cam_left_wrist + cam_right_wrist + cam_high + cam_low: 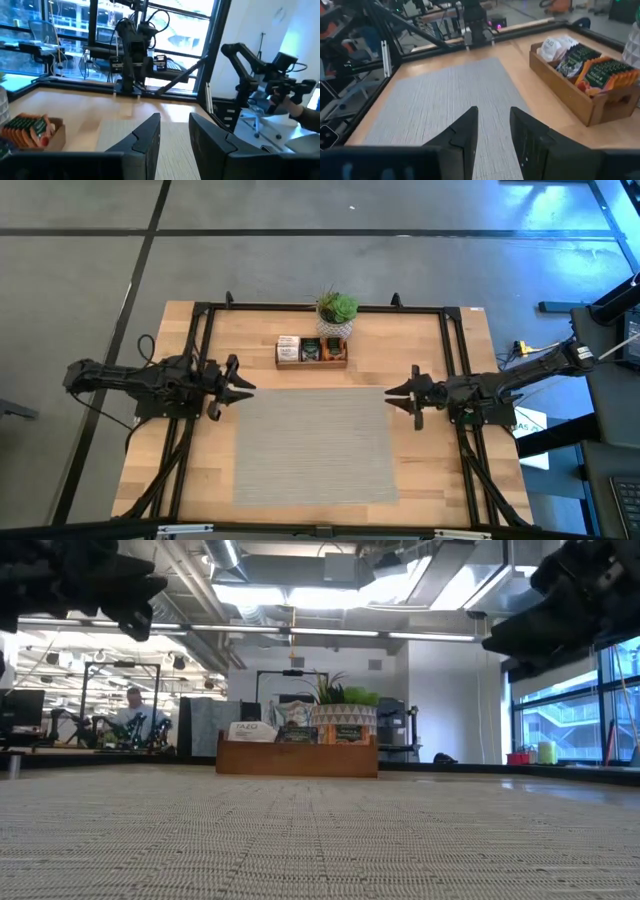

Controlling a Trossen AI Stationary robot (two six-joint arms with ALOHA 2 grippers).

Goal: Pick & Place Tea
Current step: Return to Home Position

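Tea [311,350] sits in the tray [312,365], clear of the mat's [315,445] edge.

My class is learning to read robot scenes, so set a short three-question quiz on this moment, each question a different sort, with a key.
1. True or false: the potted plant stands on the grey mat.
2. Which colour fills the wooden tray's middle compartment? A white, B dark, C orange.
3. Fill in: the left gripper and the right gripper are both ___, holding nothing.
Key: 1 false; 2 B, dark tea packets; 3 open.
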